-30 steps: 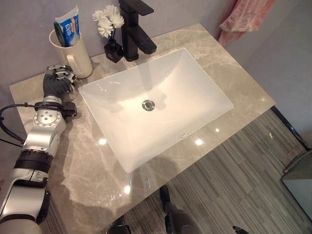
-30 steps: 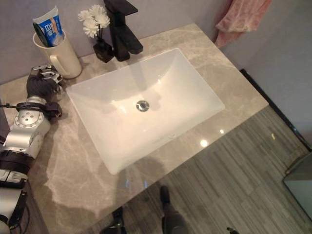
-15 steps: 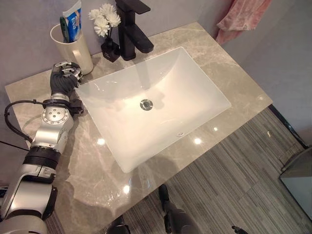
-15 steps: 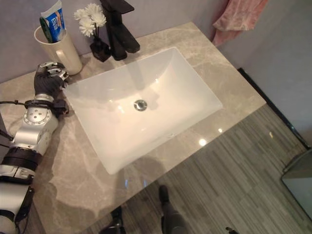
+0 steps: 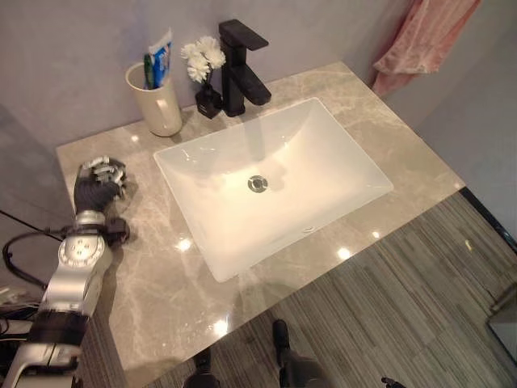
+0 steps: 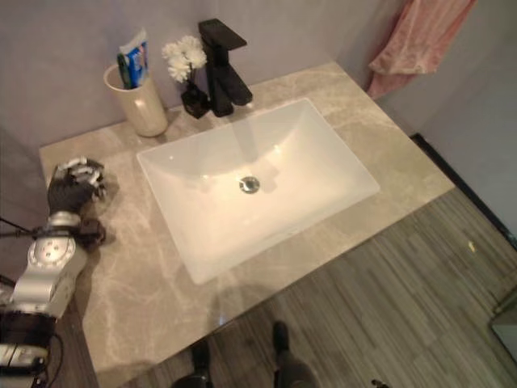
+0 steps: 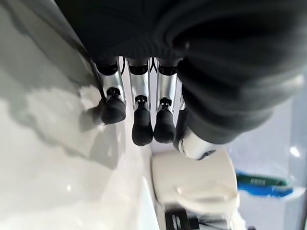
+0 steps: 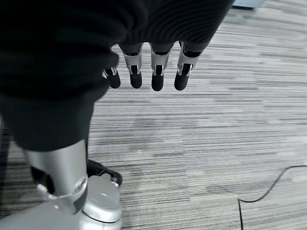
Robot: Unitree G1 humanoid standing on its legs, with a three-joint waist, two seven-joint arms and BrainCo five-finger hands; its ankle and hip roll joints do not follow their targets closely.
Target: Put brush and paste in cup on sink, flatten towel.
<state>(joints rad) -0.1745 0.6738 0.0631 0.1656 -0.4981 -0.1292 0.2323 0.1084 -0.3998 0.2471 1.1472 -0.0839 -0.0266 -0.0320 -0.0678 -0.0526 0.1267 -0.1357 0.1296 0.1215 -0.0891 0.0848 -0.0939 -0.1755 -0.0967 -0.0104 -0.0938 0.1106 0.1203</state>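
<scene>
Brush and paste in the cup
The cream cup (image 5: 155, 100) stands far left; green brush (image 5: 149, 71), blue-white paste (image 5: 161, 58) upright inside. Pink towel (image 5: 420, 39) hangs far right.

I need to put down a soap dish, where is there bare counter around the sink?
Bare counter runs along the sink's front edge, and on its right side below the towel. The back left is crowded: cup, flowers and tap. The left robot hand rests at the left edge.

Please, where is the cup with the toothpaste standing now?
The cup stands at the back left of the counter in the left eye view, near the wall, just left of the small flower vase and the black faucet.
</scene>
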